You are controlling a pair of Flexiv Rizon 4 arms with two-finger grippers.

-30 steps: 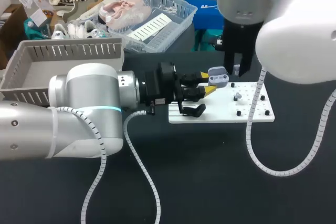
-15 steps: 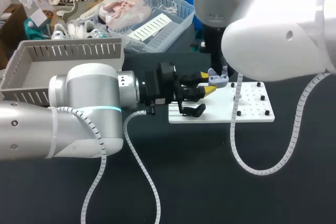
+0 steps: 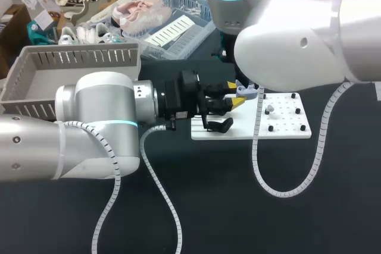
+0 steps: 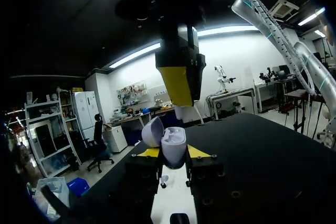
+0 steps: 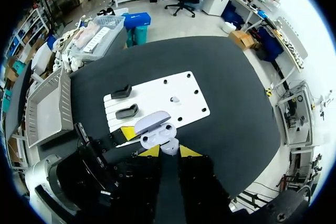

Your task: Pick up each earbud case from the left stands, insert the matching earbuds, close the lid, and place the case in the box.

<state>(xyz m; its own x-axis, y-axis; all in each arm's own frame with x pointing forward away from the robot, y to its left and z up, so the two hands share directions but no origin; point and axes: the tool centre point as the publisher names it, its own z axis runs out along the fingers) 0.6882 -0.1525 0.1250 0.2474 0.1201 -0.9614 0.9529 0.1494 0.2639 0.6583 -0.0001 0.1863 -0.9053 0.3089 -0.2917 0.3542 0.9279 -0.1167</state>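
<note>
My left gripper (image 3: pixel 235 94) is shut on a lilac earbud case (image 3: pixel 248 91) and holds it above the left part of the white board (image 3: pixel 238 130). The case (image 4: pixel 173 147) stands between the yellow tips, its lid (image 4: pixel 151 131) tipped open. My right gripper (image 5: pixel 169 151) hangs straight above the case (image 5: pixel 157 135), shut on a small pale earbud (image 5: pixel 169 147). In the left wrist view its yellow finger (image 4: pixel 178 85) points down at the case, the earbud (image 4: pixel 179 112) at its tip. Another earbud (image 3: pixel 269 109) lies on the board. The head view hides the right gripper behind its own arm.
Two black stands (image 5: pixel 122 92) (image 5: pixel 127 112) sit on the board's left side, one visible (image 3: pixel 221 125) under my left gripper. A grey crate (image 3: pixel 36 66) stands at the back left, a clear basket (image 3: pixel 202 19) with shoes behind it. Black pegs dot the board's right half.
My right arm has swung left across the board until its gripper is over the open case, where its own bulk covers it. The left arm and the case have stayed put.
</note>
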